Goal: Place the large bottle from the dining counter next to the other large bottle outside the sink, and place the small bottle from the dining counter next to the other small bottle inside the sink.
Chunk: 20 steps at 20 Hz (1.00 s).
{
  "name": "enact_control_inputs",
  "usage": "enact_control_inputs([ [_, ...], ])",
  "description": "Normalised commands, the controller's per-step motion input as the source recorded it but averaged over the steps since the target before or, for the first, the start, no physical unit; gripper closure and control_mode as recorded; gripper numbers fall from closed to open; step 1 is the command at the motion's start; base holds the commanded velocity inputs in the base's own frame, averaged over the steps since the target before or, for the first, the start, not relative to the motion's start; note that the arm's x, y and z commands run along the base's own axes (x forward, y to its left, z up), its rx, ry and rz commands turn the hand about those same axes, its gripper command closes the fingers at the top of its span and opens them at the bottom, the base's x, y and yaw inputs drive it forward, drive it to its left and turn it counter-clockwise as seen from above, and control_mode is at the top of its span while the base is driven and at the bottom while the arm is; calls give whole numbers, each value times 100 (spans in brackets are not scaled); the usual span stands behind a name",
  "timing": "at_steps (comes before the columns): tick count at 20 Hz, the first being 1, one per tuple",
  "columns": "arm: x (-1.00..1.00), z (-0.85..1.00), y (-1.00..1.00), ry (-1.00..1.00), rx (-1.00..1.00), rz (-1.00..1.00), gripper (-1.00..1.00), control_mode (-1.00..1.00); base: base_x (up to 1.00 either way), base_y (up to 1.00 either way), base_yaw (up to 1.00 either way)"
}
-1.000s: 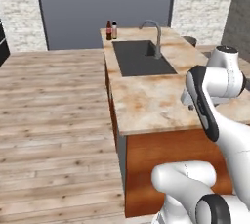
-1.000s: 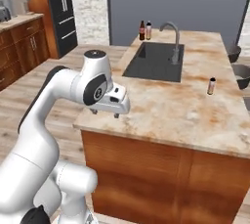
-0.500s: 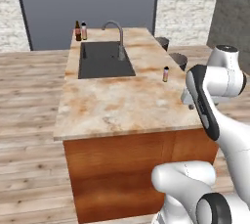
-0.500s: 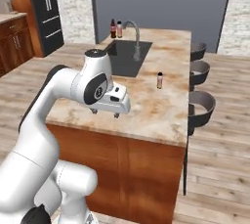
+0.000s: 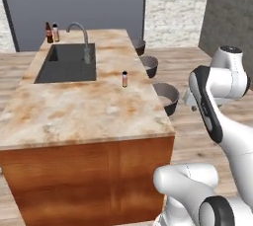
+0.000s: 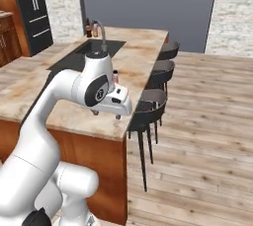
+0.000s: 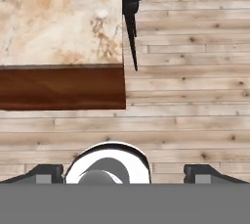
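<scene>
The small bottle (image 5: 124,79) (image 6: 115,76), pale pink with a dark cap, stands alone on the dining counter (image 5: 89,111) (image 6: 141,47), right of the sink (image 5: 64,67) (image 6: 81,55). At the far corner outside the sink, the large bottle (image 5: 48,32) (image 6: 89,27), dark brown, stands beside the other large bottle (image 5: 56,32) (image 6: 95,28), which is pinkish. I cannot make out the other small bottle in the dark basin. My gripper (image 6: 106,115) (image 7: 126,171) hangs open and empty just short of the counter's near right corner, fingers pointing down at the floor.
A curved faucet (image 5: 81,37) (image 6: 101,35) rises at the sink's right rim. Three dark stools (image 5: 167,96) (image 6: 148,109) line the counter's right side, one leg (image 7: 132,22) showing beside the counter corner (image 7: 61,17). Open wooden floor (image 6: 197,121) lies to the right. A black fridge (image 6: 32,13) stands far left.
The whole picture has shifted as the base drove rightward along the counter, bringing the stools and the counter's right end into view. The arm keeps its pose and the gripper stays open.
</scene>
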Motion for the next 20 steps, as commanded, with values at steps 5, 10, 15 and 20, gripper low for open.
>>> enact_control_inputs([
  [5,0,0,0,0,0,0,-100,100,75,-100,16],
  [10,0,0,0,0,0,0,-100,100,95,-100,35],
  [15,0,0,0,0,0,0,-100,100,75,-91,63],
  [20,0,0,0,0,0,0,-100,100,26,-72,80],
])
